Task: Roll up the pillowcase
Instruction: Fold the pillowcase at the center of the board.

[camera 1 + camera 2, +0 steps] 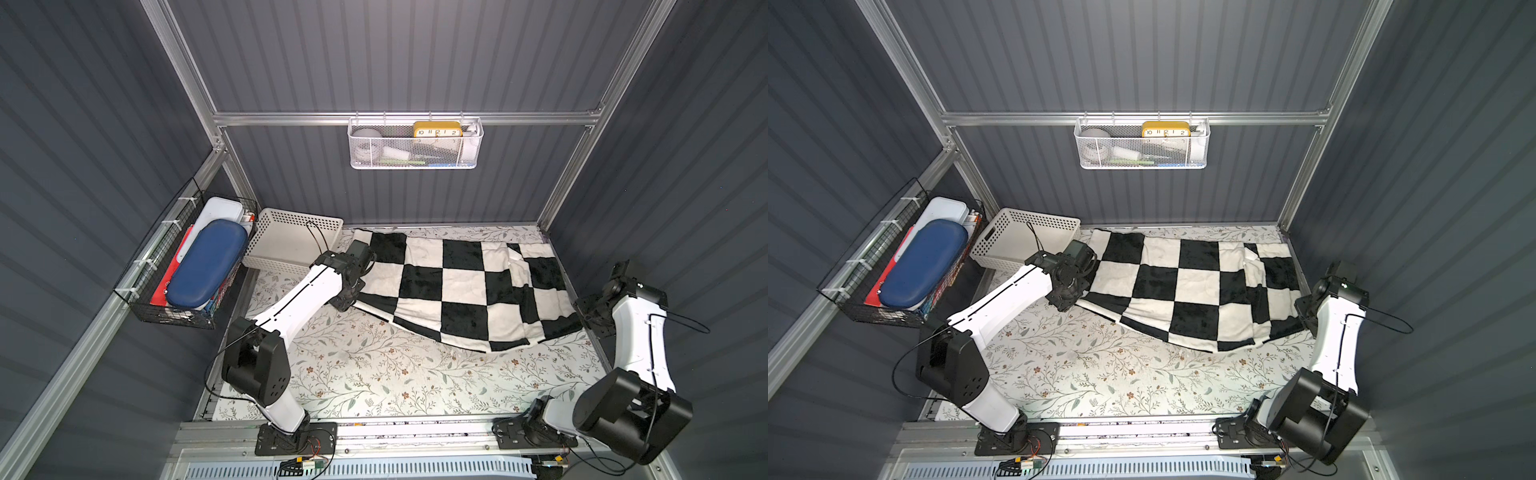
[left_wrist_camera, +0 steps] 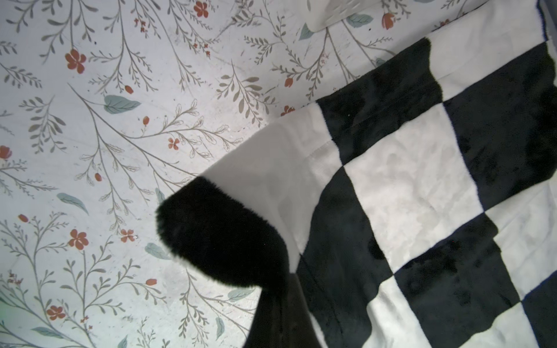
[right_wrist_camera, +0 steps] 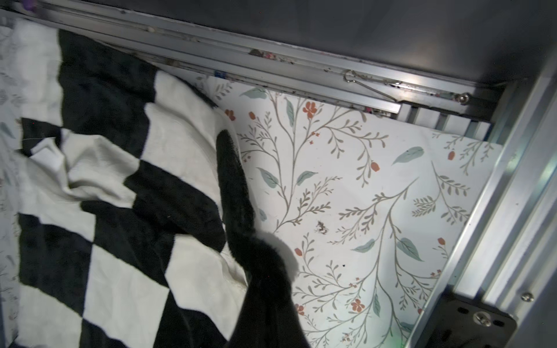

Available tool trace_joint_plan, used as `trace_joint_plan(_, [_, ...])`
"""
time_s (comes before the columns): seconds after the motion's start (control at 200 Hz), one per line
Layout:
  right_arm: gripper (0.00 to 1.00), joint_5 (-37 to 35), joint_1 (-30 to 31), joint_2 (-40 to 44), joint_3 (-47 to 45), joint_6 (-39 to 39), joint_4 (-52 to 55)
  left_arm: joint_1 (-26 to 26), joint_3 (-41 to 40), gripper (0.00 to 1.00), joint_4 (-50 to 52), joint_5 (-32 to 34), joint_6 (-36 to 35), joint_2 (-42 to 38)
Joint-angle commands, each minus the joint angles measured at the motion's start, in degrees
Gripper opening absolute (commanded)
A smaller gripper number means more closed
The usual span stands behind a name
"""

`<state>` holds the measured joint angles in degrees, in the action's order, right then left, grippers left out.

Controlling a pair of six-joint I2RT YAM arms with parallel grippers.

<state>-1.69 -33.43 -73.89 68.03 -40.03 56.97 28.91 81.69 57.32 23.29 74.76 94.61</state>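
The pillowcase (image 1: pixel 457 286), a plush cloth in large black and white checks, lies unrolled across the far half of the table (image 1: pixel 374 374), spanning left to right. Its near left and near right corners are raised off the surface. The right end is folded over and creased.

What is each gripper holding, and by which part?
Both hold the pillowcase: the left gripper pinches its near left black corner, the right gripper its black right edge near the corner.

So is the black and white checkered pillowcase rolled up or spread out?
Spread out: the plush checkered pillowcase lies mostly flat on the floral table covering, rumpled at one end, no roll visible.
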Motion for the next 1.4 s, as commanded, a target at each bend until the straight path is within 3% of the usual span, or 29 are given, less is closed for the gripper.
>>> trace_joint_plan(0.0, [0.00, 2.91, 0.08, -2.10, 3.43, 0.54, -0.53, -0.56, 2.76, 0.00, -1.64, 3.35, -4.60, -1.42])
trace_joint_plan(0.295, [0.00, 10.22, -0.93, -8.70, 8.82, -4.42, -9.30, -3.94, 14.57, 0.00, -12.48, -0.23, -14.15, 8.46])
trace_joint_plan(0.52, [0.00, 11.60, -1.37, -15.57, 7.11, -10.66, -21.60, -5.88, 32.21, 0.00, -13.75, -0.26, -19.18, 22.15])
trace_joint_plan(0.63, [0.00, 12.85, -1.17, -17.22, 3.82, -15.39, -33.57, -5.97, 37.77, 0.00, -16.71, -0.54, -22.50, 26.92])
trace_joint_plan(0.745, [0.00, 14.63, -0.14, -20.42, 2.92, -18.73, -43.30, -5.97, 40.07, 0.00, -26.43, -1.07, -30.36, 29.82])
trace_joint_plan(0.89, [0.00, 18.25, 2.03, -26.02, 4.03, -19.66, -54.61, -6.64, 46.89, 0.00, -28.25, -0.16, -32.28, 34.53])
trace_joint_plan(1.396, [0.00, 8.64, 3.72, -38.01, 11.96, -20.39, -60.56, -12.64, 49.09, 0.00, -33.34, -7.25, -32.51, 43.29])
